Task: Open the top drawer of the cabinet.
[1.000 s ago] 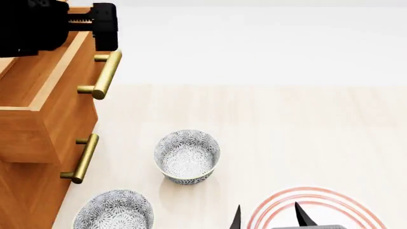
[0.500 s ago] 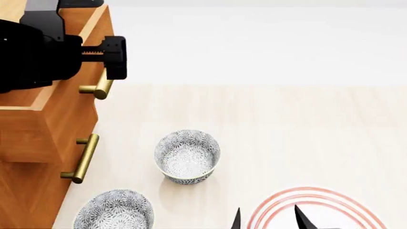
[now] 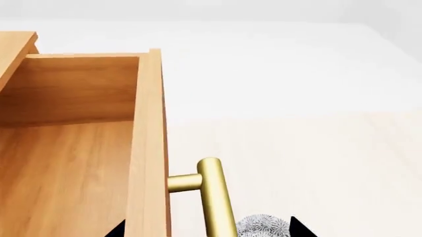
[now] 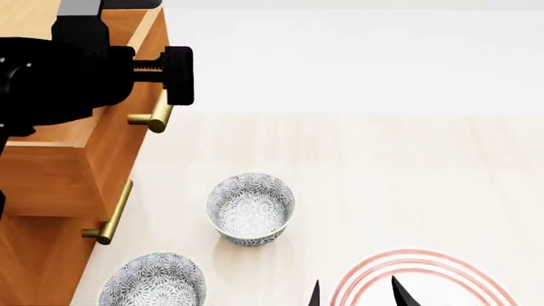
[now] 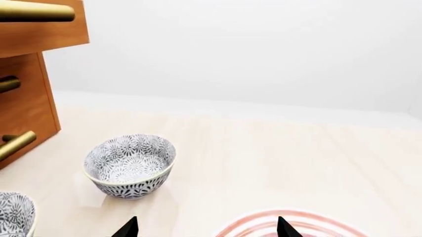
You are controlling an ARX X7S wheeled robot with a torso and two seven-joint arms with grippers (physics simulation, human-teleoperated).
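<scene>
**Robot body, visible parts**

Left gripper (image 4: 162,76): matte black, blocky housing; toothed rack bar runs across to a flat rectangular finger (image 4: 179,75). Grey plate on top of the housing. Right gripper (image 4: 355,292): only two black, pointed, wedge-shaped fingertips show. No cables, screws or markings discernible.

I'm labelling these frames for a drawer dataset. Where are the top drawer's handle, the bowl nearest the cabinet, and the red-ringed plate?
top drawer's handle (image 3: 216,197), left wrist view, on the brass bar.
bowl nearest the cabinet (image 4: 153,280), head view, on its patterned inside.
red-ringed plate (image 4: 425,260), head view, on its far rim.
</scene>
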